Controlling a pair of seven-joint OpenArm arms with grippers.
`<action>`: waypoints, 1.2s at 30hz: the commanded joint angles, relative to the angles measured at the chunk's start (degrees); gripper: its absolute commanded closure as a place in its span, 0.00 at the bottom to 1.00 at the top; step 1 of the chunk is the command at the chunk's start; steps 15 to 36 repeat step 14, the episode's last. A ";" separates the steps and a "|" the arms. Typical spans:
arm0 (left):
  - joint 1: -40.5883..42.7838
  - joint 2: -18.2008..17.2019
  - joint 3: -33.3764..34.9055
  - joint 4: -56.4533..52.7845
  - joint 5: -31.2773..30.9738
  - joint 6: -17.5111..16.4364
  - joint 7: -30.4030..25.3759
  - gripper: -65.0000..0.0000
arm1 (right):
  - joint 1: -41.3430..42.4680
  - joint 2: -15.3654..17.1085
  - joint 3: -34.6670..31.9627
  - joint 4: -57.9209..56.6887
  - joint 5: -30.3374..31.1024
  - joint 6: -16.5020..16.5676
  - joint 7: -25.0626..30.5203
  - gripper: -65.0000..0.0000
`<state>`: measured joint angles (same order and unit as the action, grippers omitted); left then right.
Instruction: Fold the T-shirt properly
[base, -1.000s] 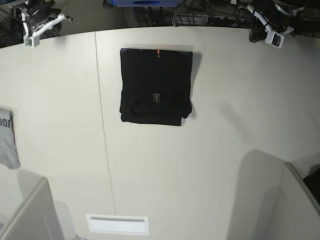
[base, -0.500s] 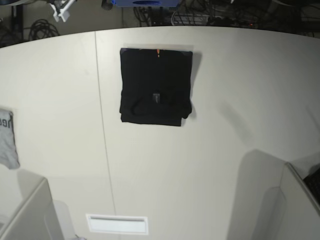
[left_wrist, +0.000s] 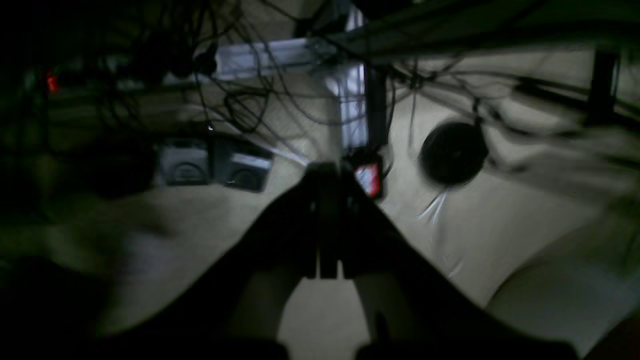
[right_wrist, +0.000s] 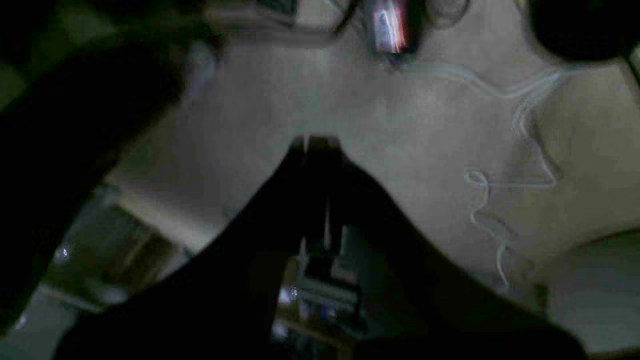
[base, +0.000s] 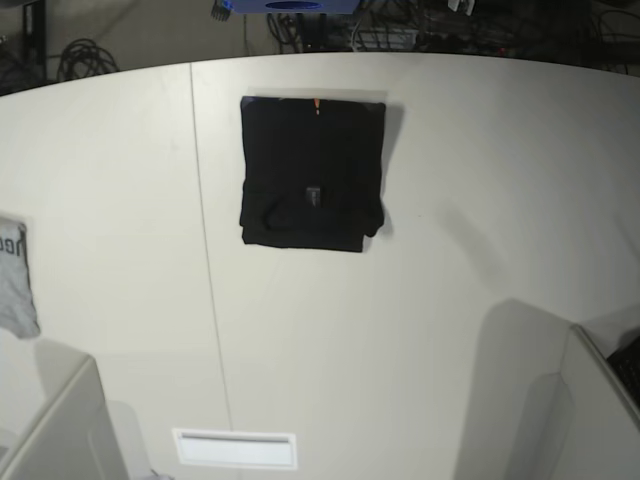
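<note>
While folded, T-shirt (base: 311, 172) runs lengthwise away from camera.

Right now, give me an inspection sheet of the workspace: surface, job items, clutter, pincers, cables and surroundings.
Surface: pale tabletop, one seam running front to back.
Job's things: black cotton T-shirt folded into a compact rectangle, lying flat near the far edge.
Clutter: light grey garment with dark lettering at the table's edge.
Grippers: left pincer shut, empty; right pincer shut, empty; both off the table.
Cables: tangled dark cables on the floor behind.
Surroundings: blue object beyond the far edge.
</note>
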<state>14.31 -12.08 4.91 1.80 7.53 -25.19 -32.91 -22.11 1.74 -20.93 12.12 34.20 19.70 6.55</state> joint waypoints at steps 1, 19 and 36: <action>1.30 -0.63 2.17 0.35 0.43 0.53 1.65 1.00 | 0.53 -0.37 -1.18 -4.16 -0.13 0.03 3.52 1.00; 0.86 1.13 5.16 8.26 0.16 7.21 5.26 1.00 | 3.87 -1.43 -2.59 -7.50 -0.31 0.03 13.63 1.00; 0.86 1.13 5.16 8.26 0.16 7.21 5.26 1.00 | 3.87 -1.43 -2.59 -7.50 -0.31 0.03 13.63 1.00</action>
